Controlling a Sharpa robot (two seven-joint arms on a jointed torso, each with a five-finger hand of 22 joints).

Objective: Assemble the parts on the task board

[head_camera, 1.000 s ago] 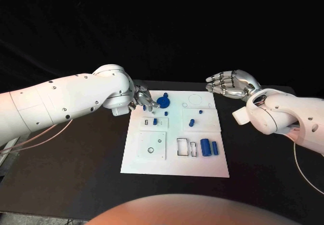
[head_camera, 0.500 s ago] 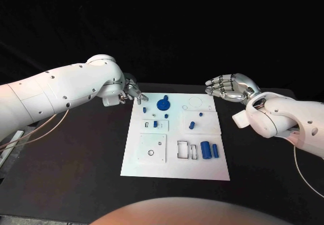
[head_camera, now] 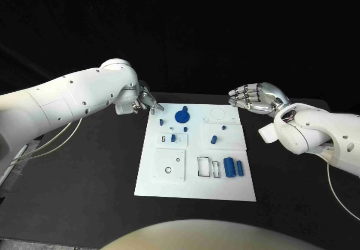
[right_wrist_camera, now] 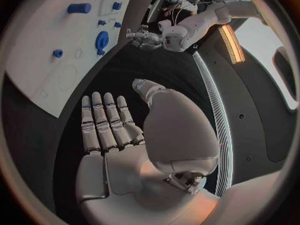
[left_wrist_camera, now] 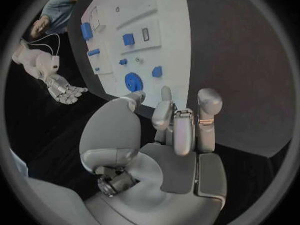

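**Hovering off the far corners of the board, both hands empty**

Looking down from the head camera, I have the left hand (head_camera: 142,101) just off the far left corner of the task board (head_camera: 193,185), over the black table (head_camera: 75,198). Its fingers (left_wrist_camera: 181,130) are loosely curled with nothing between them, though from my wrist camera I cannot be sure how far the thumb is tucked. My right hand (head_camera: 257,96) sits past the far right corner, palm down and in toward the board, fingers together and holding nothing.

On the board, the blue gear (head_camera: 181,115) stands near the far edge, close to the left hand's fingertips but apart from them. A small blue peg (head_camera: 213,138) lies mid-board, and two blue cylinders (head_camera: 233,167) lie side by side in the near right area.
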